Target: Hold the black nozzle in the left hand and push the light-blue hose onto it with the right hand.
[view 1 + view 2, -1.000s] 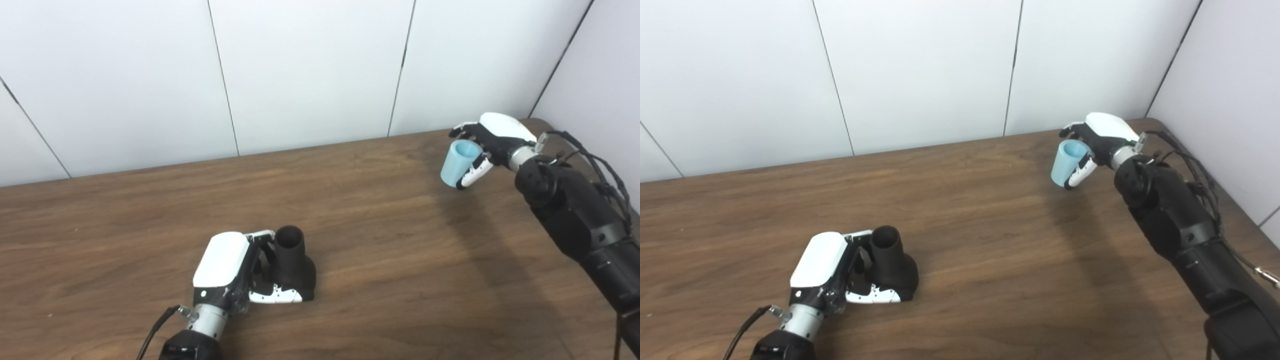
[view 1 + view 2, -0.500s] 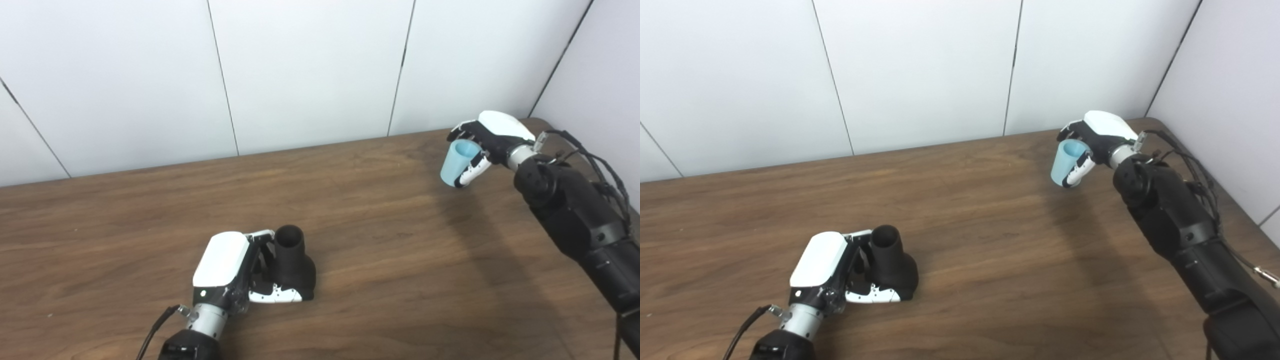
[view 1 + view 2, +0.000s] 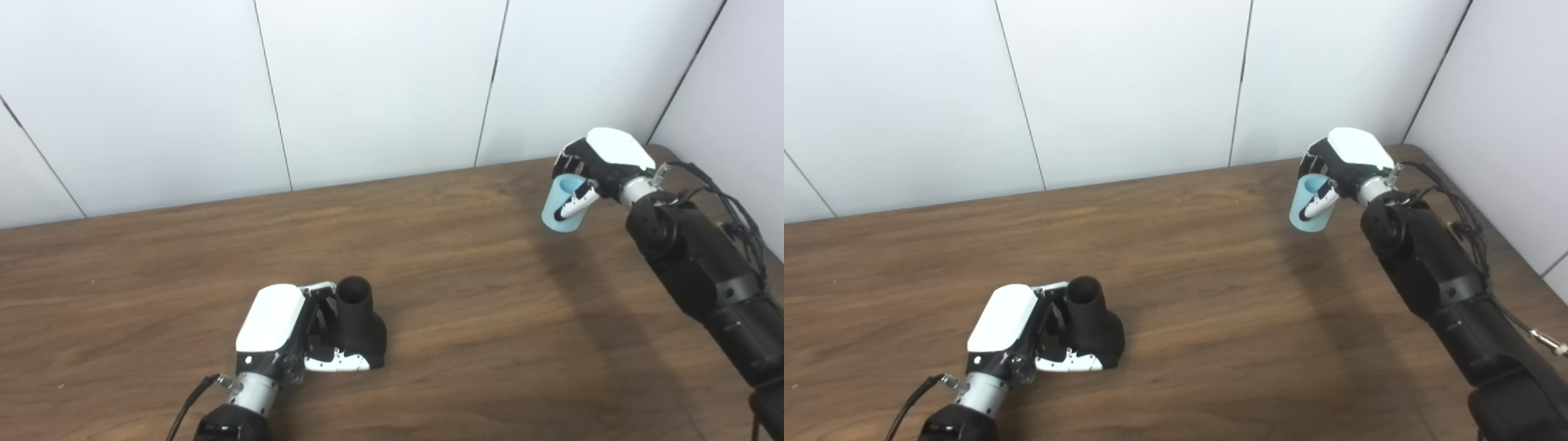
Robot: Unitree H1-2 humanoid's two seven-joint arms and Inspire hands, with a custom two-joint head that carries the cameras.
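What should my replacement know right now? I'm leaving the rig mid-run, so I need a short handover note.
Left hand: shut on the black nozzle, which stands on the table near the front, its open end pointing up.
Right hand: shut on the light-blue hose, standing on the table near its far right corner, open end up.
Done: both parts are grasped.
Left: bring the hose across to the nozzle, line up the openings, and push it on. The two parts are far apart and not yet aligned.
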